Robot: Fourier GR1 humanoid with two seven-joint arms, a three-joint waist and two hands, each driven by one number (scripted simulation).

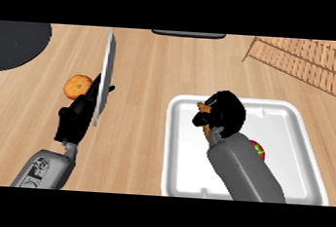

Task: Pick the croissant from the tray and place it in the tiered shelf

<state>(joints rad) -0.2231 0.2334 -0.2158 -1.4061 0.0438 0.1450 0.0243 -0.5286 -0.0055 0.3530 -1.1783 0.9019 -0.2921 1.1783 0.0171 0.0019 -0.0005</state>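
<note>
- The croissant [203, 118] is seen only in part: a narrow golden-brown strip with a darker baked end, mostly hidden under the right hand [221, 114].
- It lies over the upper left part of the white tray [299, 143], near the tray's left wall.
- The right hand's black fingers are curled round the croissant.
- A small red and green item [258, 149] is seen in the tray, just beside the right forearm.
- The left hand [77, 115] is held with its fingers straight against a thin grey upright panel [107, 72]; an orange fruit [79, 85] lies just beside it.
- A wooden slatted shelf [311, 61] is seen at upper right, well apart from the tray.
</note>
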